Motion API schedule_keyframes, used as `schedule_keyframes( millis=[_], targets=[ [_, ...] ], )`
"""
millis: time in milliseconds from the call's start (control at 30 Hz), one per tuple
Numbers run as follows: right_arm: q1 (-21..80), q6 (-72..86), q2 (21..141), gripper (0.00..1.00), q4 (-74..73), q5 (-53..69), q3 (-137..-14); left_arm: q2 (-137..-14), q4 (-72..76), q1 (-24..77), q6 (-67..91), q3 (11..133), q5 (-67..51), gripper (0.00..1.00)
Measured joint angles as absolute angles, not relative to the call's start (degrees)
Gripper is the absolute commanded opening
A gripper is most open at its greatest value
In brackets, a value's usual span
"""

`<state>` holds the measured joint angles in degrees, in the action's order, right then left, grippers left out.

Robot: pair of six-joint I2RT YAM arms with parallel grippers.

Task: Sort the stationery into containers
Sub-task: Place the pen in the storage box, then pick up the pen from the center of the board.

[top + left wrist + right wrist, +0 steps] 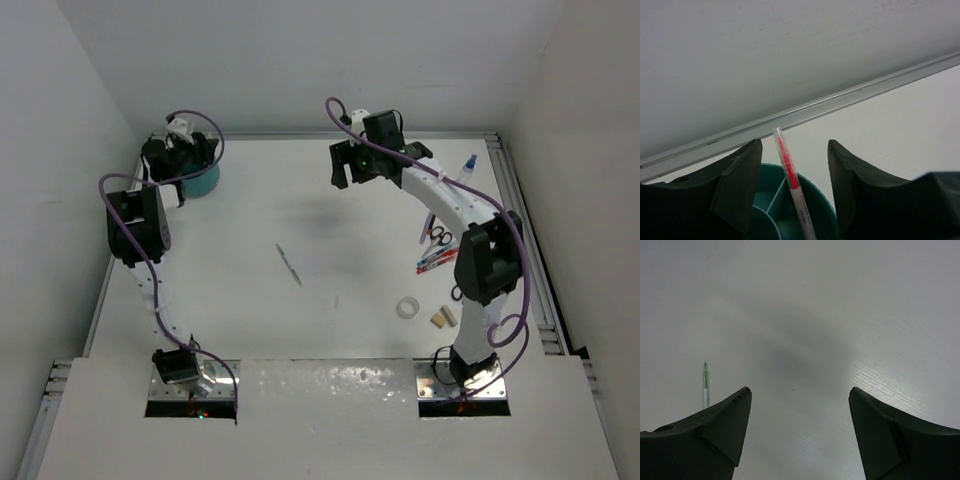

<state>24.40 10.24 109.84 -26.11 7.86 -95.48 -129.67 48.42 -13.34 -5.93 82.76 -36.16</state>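
Observation:
The teal pot [204, 183] stands at the far left of the table, and my left gripper [185, 152] hovers right over it. In the left wrist view a red pen [790, 170] leans inside the pot [822, 202], next to an inner divider. The left gripper [795, 145] is open and the pen touches neither finger. My right gripper [351, 166] hangs open and empty above the table's far middle. In the right wrist view the open right gripper [797, 390] holds nothing, and a green pen [705, 385] lies to its left. That green pen [289, 264] rests mid-table.
At the right, beside my right arm, lie black-handled scissors [438, 237], red and blue pens [437, 262], a white tape ring [407, 307], tan blocks [443, 318] and a blue-capped bottle [468, 165]. A metal rail [805, 112] and white walls border the table.

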Motion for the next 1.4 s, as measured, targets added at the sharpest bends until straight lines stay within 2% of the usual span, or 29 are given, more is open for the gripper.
schedule_keyframes(
  millis=[167,267,367,500,600,767,967,1100,1267,1400],
  targets=[
    [25.2,10.0,107.4,0.79,-26.2,7.4,-94.3,-129.4,47.9,-13.5,-4.7,83.5,-36.6,0.6],
    [25.7,10.1,105.1,0.79,-26.3,6.6,-92.6,-128.0,46.6,-13.5,-4.2,84.5,-37.0,0.6],
    [26.5,10.1,102.2,0.79,-26.8,4.0,-89.7,-124.7,42.0,-13.0,-6.3,85.7,-37.4,0.55],
    [28.0,11.0,97.1,0.76,-27.9,0.2,-82.3,-117.2,27.9,-11.5,-16.2,87.0,-38.9,0.55],
    [29.5,12.5,92.8,0.7,-27.8,-1.2,-74.7,-110.8,14.8,-8.6,-27.2,86.5,-40.7,0.55],
    [31.3,17.5,83.3,0.61,-26.9,-1.3,-60.0,-97.1,-4.5,0.3,-47.2,75.4,-41.7,0.54],
    [34.3,24.8,76.4,0.61,-25.1,-2.5,-48.6,-84.4,-19.0,10.1,-65.1,56.5,-41.0,0.55],
    [36.9,29.0,71.9,0.59,-24.9,-4.1,-43.7,-80.9,-21.7,12.8,-63.1,52.8,-40.0,0.55],
    [37.8,33.9,66.4,0.59,-24.8,-7.5,-39.7,-70.4,-9.7,17.0,-44.0,43.5,-33.8,0.53],
    [40.2,37.2,65.8,0.59,-24.4,-9.4,-38.1,-62.2,-4.8,22.1,-38.0,36.3,-30.7,0.51]
  ],
)
